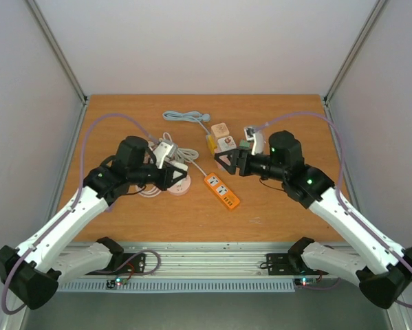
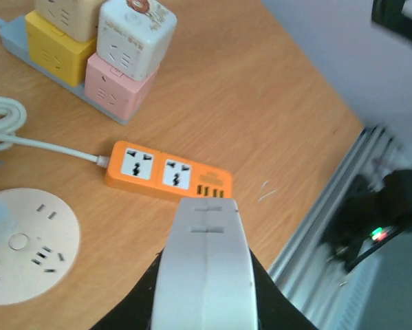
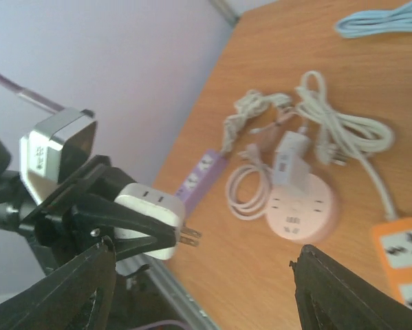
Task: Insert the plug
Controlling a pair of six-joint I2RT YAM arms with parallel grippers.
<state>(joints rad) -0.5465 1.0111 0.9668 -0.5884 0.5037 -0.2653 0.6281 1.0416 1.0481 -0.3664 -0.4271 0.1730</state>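
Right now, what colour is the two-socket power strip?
Orange; power strip shows best in left wrist view.

The wooden table (image 1: pixel 123 210) carries an orange power strip (image 1: pixel 221 190), a round pink socket (image 1: pixel 175 184) and a pale blue cable (image 1: pixel 185 117).

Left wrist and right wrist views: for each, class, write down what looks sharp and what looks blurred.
Left wrist view: the white plug near the lens is soft, the orange power strip crisp, the rail at right blurred. Right wrist view: its own fingers are sharp at the bottom corners, the round socket blurred.

Orange power strip (image 1: pixel 222 190) on table (image 1: pixel 281 213).
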